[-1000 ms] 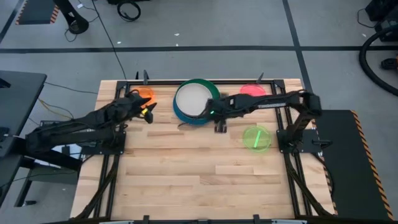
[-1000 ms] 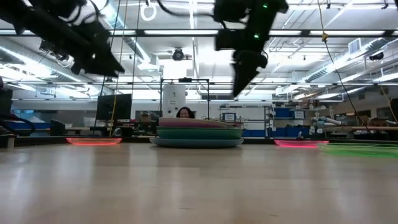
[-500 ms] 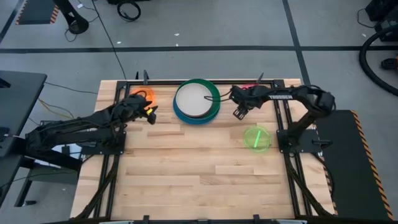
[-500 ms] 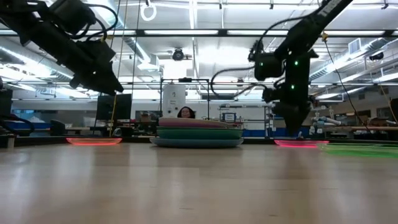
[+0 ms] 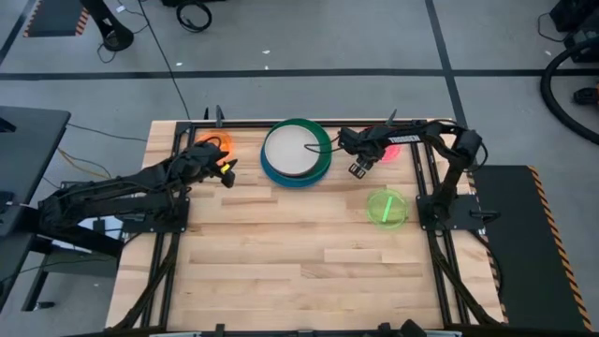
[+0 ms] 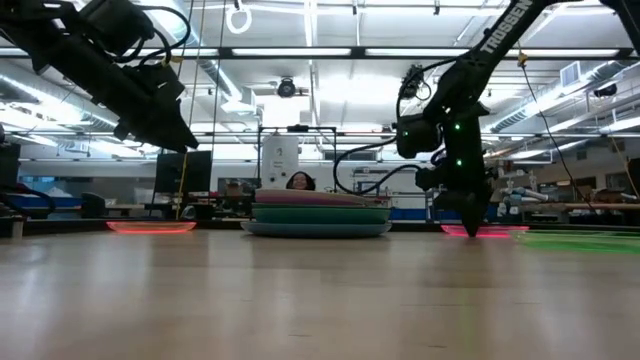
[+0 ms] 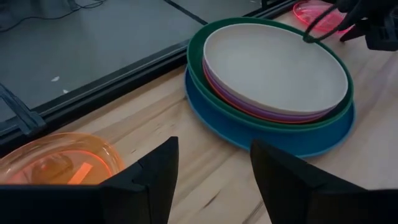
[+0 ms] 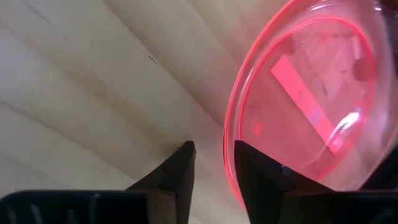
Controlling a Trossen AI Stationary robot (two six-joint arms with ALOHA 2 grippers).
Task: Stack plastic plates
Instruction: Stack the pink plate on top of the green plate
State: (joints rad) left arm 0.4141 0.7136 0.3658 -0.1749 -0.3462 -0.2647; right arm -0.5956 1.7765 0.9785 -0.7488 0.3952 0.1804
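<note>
The work surface is a light wooden table [image 5: 281,253] of butcher-block planks, bordered by a black metal frame [image 5: 281,124]. It stands on a grey floor [image 5: 309,37] marked with dark tape lines [image 5: 440,42]. Black cables [image 5: 192,14] lie on the floor at 11 o'clock from the table. Dark side units flank the table at 9 o'clock [image 5: 28,131] and 3 o'clock [image 5: 524,243]. Beyond the table, the room has an open ceiling with long strip lights [image 6: 310,52], ducting, shelving [image 6: 470,195] and monitors [image 6: 185,170]. A person [image 6: 296,181] sits behind the far edge.
</note>
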